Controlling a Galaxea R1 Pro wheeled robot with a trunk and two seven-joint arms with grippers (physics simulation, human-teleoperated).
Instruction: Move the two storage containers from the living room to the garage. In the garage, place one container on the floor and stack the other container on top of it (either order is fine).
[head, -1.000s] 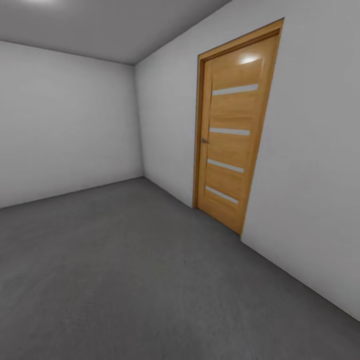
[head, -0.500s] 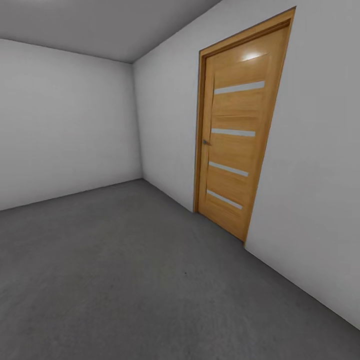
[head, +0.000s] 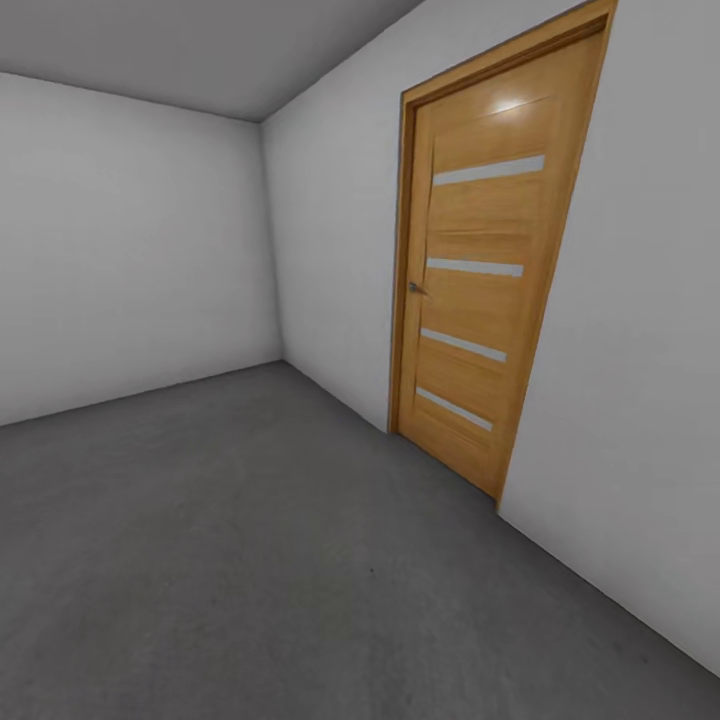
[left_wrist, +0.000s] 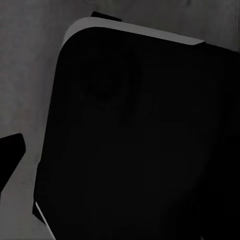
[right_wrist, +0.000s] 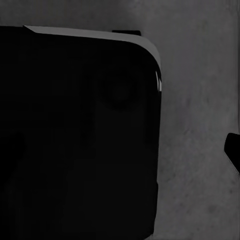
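Observation:
The two storage containers are out of view. I am in the garage, a bare room with white-grey walls and a dark grey concrete floor (head: 250, 560). In the left wrist view a black rounded part of my own body (left_wrist: 140, 150) hangs over the floor (left_wrist: 30, 75), with a dark tip (left_wrist: 10, 157) at the picture's edge. The right wrist view holds a like black body part (right_wrist: 75, 140) over the floor (right_wrist: 200, 100) and a dark tip (right_wrist: 233, 150) at the edge. Neither view lets me tell how the jaws stand.
A shut wooden door (head: 480, 290) with pale horizontal slats and a small handle (head: 415, 288) is set in the right wall (head: 640, 400). The far wall (head: 130, 250) meets it at a corner. Open floor stretches ahead and to the left.
The whole head picture has shifted: the door now looks larger and sits further right, so the camera has moved closer. Nothing in the room itself has moved.

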